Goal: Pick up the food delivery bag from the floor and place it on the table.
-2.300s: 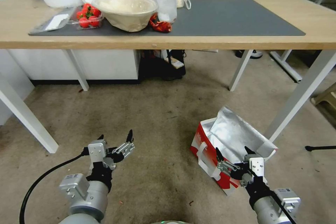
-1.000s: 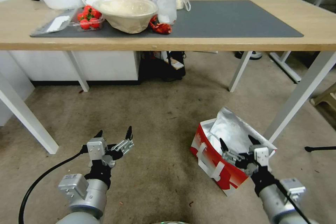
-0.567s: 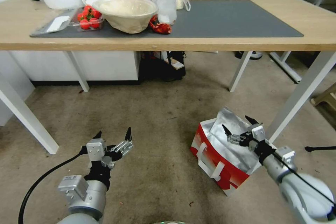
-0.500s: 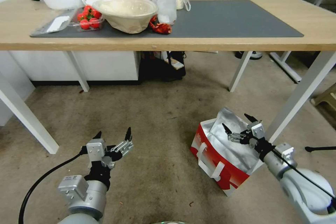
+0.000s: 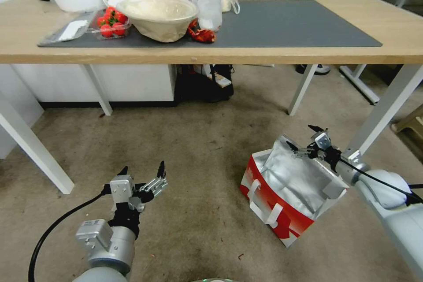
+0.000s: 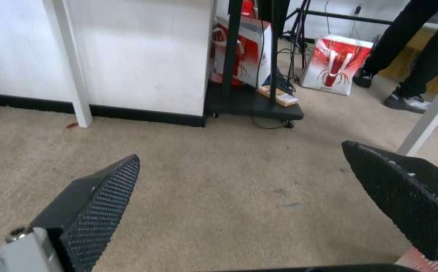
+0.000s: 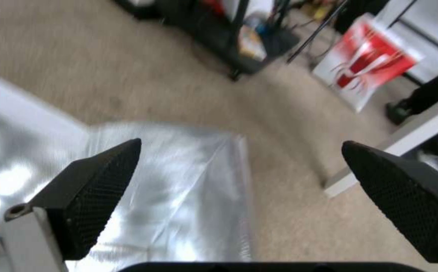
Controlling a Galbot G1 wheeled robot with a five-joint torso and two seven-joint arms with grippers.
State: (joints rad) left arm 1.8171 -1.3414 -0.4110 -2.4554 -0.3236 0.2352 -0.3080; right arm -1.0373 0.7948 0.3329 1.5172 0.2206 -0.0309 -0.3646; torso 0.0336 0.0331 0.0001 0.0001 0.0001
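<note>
Two grippers, both spread wide, nothing held. Right gripper (image 5: 304, 137) hovers at the 1 o'clock corner of the boxy red-and-white foil-lined food delivery bag (image 5: 282, 211), probably just clear of the foil flap. Bag sits on the brown-grey stained floor (image 5: 198, 150) beside a white leg of the light-wood table (image 5: 264, 55). Left gripper (image 5: 142, 171) idles at 9 o'clock, well apart.

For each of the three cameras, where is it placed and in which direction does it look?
Head view: from the robot's head, down at the floor and table; both arms show, the open left gripper and open right gripper at the food delivery bag.
Left wrist view: low, along the floor; its own fingers.
Right wrist view: over the bag's foil; its own fingers.
Shared: both wrist views show a red-and-white bag standing farther off.
</note>
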